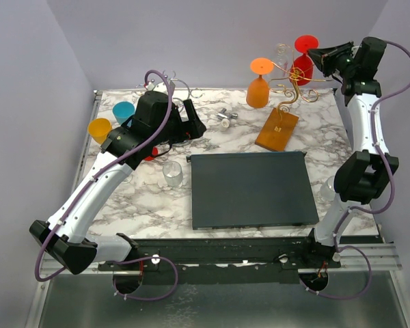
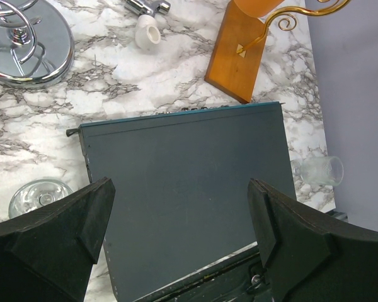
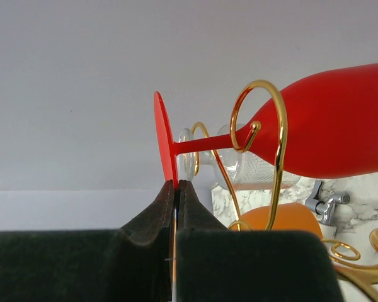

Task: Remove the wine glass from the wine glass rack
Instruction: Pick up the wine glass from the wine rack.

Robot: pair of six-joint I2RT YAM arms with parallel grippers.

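Right hand (image 3: 176,184) clamped on red wine glass (image 3: 334,129) hanging from wine glass rack (image 1: 277,130); left hand (image 2: 181,192) spread.

Left arm (image 1: 102,184) stretched far; left gripper (image 2: 179,189) spread wide. Right arm (image 1: 365,130) raised far-right; right gripper (image 3: 176,184) pinching wine glass (image 3: 327,132) foot.

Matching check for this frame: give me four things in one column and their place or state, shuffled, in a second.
Things:
1. right gripper
2. left gripper
3. orange wine glass
4. upright clear glass

Place or state:
A. open over the dark mat
B. on the marble tabletop, left of the mat
C. shut on the foot of the red wine glass
D. upside down at the wine glass rack

Pairs: 1-C, 2-A, 3-D, 4-B
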